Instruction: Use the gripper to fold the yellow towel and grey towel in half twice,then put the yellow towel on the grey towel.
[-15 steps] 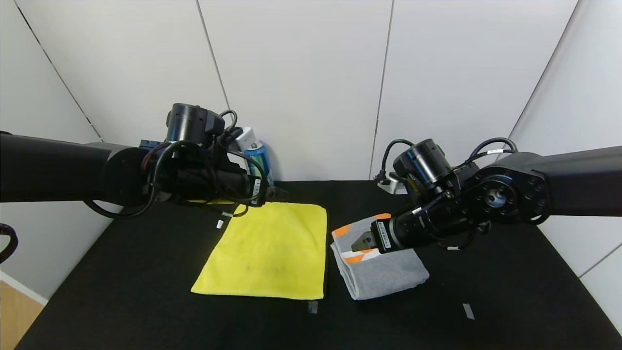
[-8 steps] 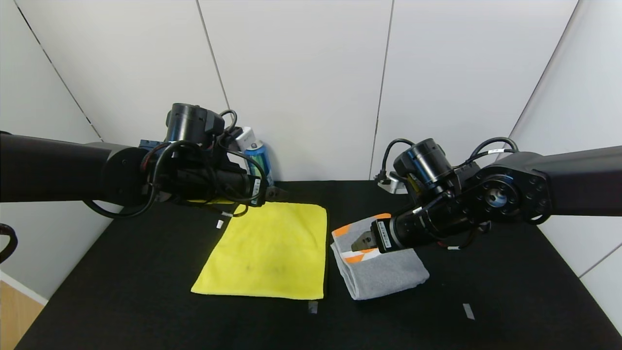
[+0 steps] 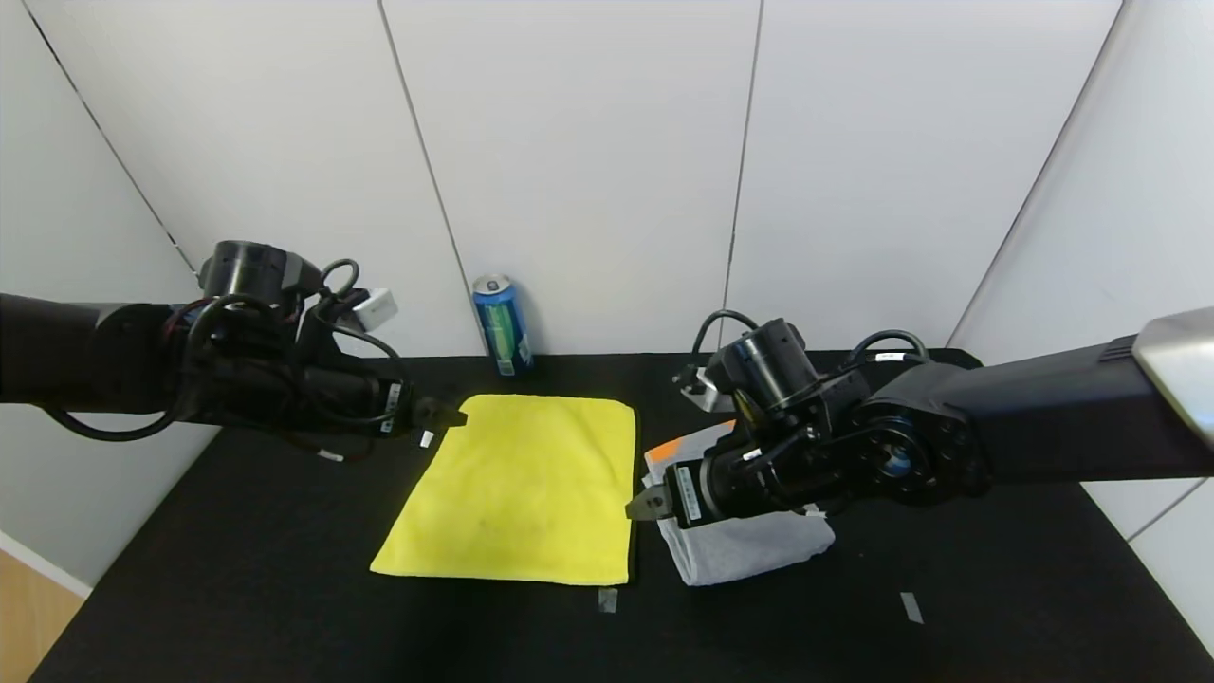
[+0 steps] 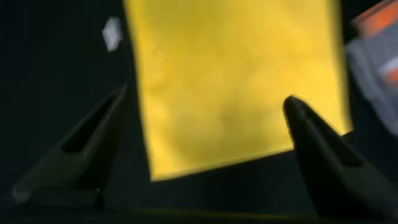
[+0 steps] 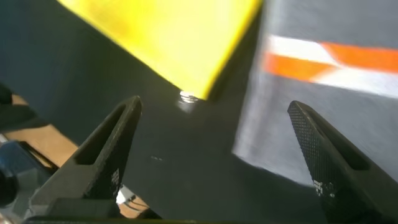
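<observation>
Matte black arms [image 3: 996, 427] — looped black cables, white labels, silver elbow panel.

yellow towel [image 3: 520, 489] flat (unfolded); grey towel [image 3: 749, 545] folded beside

Black-topped table [image 3: 285, 607] standing against white panelled walls [image 3: 588, 142].
Dark seams are running down between the wall panels; a strip of pale wooden floor [image 3: 28, 607] is showing at the table's near left edge, and even light is falling throughout.
</observation>
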Controlling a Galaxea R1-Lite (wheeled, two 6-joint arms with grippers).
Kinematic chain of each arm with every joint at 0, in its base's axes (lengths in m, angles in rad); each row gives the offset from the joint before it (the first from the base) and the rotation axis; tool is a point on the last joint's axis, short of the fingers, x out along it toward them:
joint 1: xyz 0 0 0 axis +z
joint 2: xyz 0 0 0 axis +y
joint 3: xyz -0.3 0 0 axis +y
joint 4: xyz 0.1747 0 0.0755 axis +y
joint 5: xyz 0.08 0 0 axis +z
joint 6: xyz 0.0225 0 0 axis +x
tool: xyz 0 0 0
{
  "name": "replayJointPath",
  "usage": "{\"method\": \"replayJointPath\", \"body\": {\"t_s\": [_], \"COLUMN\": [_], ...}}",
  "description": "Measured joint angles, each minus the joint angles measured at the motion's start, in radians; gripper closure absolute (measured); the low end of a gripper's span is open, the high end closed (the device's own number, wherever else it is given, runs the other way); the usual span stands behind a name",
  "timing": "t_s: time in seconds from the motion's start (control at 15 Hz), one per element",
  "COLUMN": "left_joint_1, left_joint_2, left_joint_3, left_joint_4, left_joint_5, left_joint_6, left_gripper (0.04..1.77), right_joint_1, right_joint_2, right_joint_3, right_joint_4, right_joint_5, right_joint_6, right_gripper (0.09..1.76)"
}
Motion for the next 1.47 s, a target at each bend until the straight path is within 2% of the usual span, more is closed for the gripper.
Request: {"method": "replayJointPath", "body": {"t_s": [0.07,0.53,1.0,1.47], "left_joint_1": [0.011,-0.019,-0.044,-0.059], "left_joint_2": [-0.007,-0.090,-0.190,-0.224], "left_joint_3": [0.003,-0.004,0.049,0.081], "left_joint_4": [0.010,0.043,0.042,0.035], "left_joint_5": [0.007,0.004,0.008,0.005], "left_joint_6": [0.001,0.003,-0.004,-0.010], "left_gripper": [0.09,0.09,0.09,0.09], "right_joint_1": [0.002,-0.063,-0.064,-0.076], "right_joint_2": [-0.003,-0.063,-0.138,-0.170], "right_joint_3": [0.006,0.048,0.083,0.094], "right_joint_4": [0.004,0.009,0.004,-0.001], "right_joint_5": [0.001,-0.005,-0.003,-0.005], "right_joint_6": [-0.001,0.000,0.032,0.047], "right_gripper": [0.15,0.14,0.14,0.14]}}
